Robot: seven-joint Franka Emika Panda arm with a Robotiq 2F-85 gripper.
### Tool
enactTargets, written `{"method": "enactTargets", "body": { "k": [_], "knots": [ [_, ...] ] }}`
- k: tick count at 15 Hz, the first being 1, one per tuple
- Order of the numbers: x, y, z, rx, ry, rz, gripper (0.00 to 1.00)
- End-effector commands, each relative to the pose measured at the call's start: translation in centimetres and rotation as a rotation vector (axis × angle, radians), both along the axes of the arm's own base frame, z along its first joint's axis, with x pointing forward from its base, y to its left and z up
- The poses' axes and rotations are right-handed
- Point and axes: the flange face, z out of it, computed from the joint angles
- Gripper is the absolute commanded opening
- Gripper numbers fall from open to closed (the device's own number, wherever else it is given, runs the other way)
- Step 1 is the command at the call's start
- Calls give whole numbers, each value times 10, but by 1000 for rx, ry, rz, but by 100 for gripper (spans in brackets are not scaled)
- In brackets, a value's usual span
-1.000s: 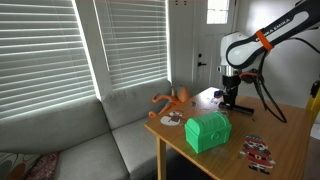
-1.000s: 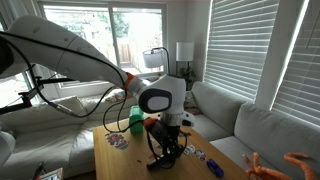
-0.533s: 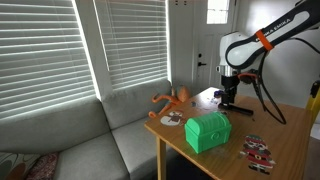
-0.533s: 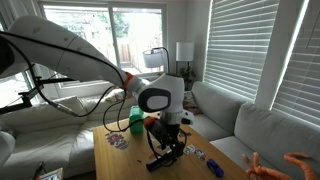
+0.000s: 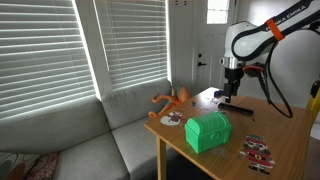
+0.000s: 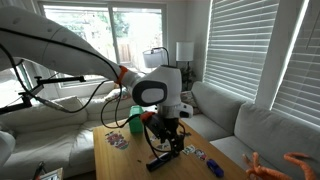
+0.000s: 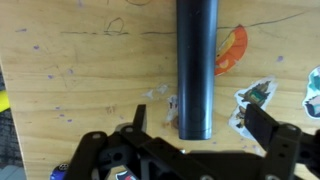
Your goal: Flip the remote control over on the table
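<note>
Remote (image 7: 195, 65) lies flat on the table (image 7: 70, 80), its near end under the gripper (image 7: 196, 118), whose jaws stand spread and empty; pinching so close to that end could let the long bar pivot and slip out mid-flip.

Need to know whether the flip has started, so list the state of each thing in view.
Remote control: lying flat on the table, ungripped; which face is up is unclear.
Gripper: open, fingers either side of the remote control, apart from it.
Green chest: upright, lid shut.
Orange toy: lying at the table's edge.
Blinds: lowered.
</note>
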Motion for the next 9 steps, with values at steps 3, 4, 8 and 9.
{"method": "enactTargets", "body": {
  "k": [3, 4, 8, 9],
  "knots": [
    [-47, -6, 49, 17, -65, -23, 100],
    [-52, -7, 55, 14, -76, -26, 100],
    [-71, -10, 76, 16, -113, -41, 100],
    [-75, -10, 80, 17, -119, -39, 100]
  ]
}}
